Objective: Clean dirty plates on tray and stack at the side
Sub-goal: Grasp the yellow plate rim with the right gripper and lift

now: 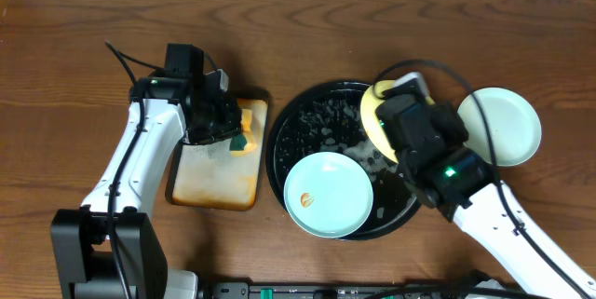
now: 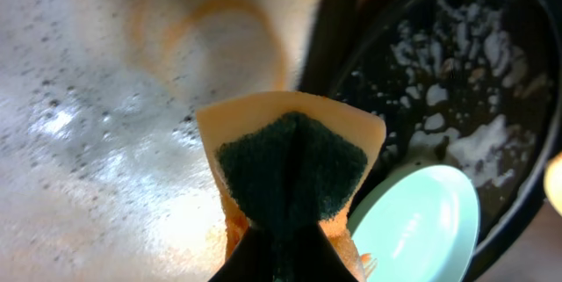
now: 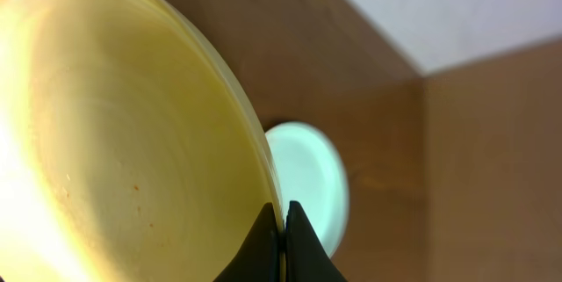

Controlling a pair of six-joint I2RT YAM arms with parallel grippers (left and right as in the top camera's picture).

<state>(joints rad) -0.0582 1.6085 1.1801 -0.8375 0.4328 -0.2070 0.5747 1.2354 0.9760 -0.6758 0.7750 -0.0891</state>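
Left gripper point(image 1: 233, 133): clamped on the sponge point(image 2: 290, 172) over the small stained tray point(image 1: 212, 180). Right gripper point(image 3: 283, 227): pinching the rim of the tilted yellow plate point(image 3: 132, 141) at 2 o'clock on the black tray point(image 1: 303, 127). One green plate point(image 1: 328, 195) lies at its 6 o'clock; a second green plate point(image 1: 507, 127) sits off-tray at 3 o'clock.

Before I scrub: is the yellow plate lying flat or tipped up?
Tipped up: the right hand pinches its rim, holding the plate tilted over the black tray.

White arms point(image 1: 140, 155) — black hands point(image 1: 244, 139), cables point(image 1: 119, 55).
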